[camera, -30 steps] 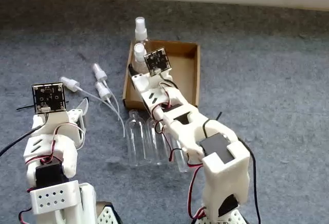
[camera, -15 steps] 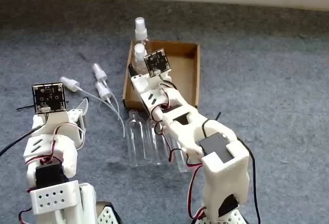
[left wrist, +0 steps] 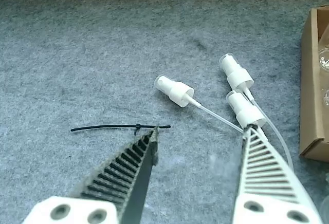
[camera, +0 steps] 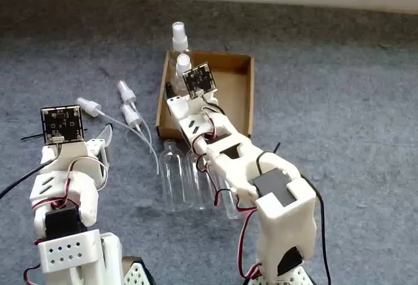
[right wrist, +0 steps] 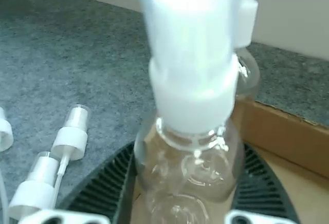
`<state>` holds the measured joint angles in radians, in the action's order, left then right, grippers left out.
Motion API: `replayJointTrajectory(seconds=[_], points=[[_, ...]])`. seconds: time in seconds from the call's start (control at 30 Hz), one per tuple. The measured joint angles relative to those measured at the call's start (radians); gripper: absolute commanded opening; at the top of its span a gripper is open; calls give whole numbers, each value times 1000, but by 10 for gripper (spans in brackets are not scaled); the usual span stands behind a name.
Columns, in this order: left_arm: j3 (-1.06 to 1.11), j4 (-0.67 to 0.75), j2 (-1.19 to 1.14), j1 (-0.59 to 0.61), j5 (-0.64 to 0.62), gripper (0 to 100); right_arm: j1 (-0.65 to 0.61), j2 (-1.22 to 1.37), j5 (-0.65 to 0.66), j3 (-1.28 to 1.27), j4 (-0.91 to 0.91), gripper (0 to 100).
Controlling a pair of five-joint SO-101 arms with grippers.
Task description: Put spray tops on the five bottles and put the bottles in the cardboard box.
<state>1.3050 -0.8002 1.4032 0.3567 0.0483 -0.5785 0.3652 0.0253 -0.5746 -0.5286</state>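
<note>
My right gripper (camera: 177,90) is open around a clear bottle (camera: 183,64) with a white spray top, standing upright in the far left corner of the cardboard box (camera: 243,95). In the right wrist view that bottle (right wrist: 187,172) sits between the dark jaws. A second topped bottle (camera: 178,36) stands just inside the box's far edge. Three uncapped bottles (camera: 175,174) lie side by side in front of the box. Three loose spray tops (left wrist: 175,89) (left wrist: 236,72) (left wrist: 247,110) lie on the carpet ahead of my open left gripper (left wrist: 201,131), which holds nothing.
A thin black cable tie (left wrist: 118,127) lies on the grey carpet by the left gripper's finger. The right arm's body (camera: 261,187) stretches over the lying bottles. The box's right half is bare cardboard.
The right gripper has shifted the topped bottle slightly right and farther back at the box's corner. The left arm has not moved.
</note>
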Motion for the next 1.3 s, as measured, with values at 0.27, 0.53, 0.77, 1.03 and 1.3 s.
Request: replayJointTrajectory(seconds=[0.27, 0.53, 0.77, 1.03, 1.3], points=[[0, 0, 0, 0, 0, 239, 0, 0, 0, 0, 0, 214], [0, 0, 0, 0, 0, 239, 0, 0, 0, -2, 0, 311], [0, 0, 0, -2, 0, 239, 0, 0, 0, -2, 0, 313], [0, 0, 0, -2, 0, 239, 0, 0, 2, -2, 0, 319], [3, 0, 0, -2, 0, 239, 0, 0, 2, -2, 0, 447]])
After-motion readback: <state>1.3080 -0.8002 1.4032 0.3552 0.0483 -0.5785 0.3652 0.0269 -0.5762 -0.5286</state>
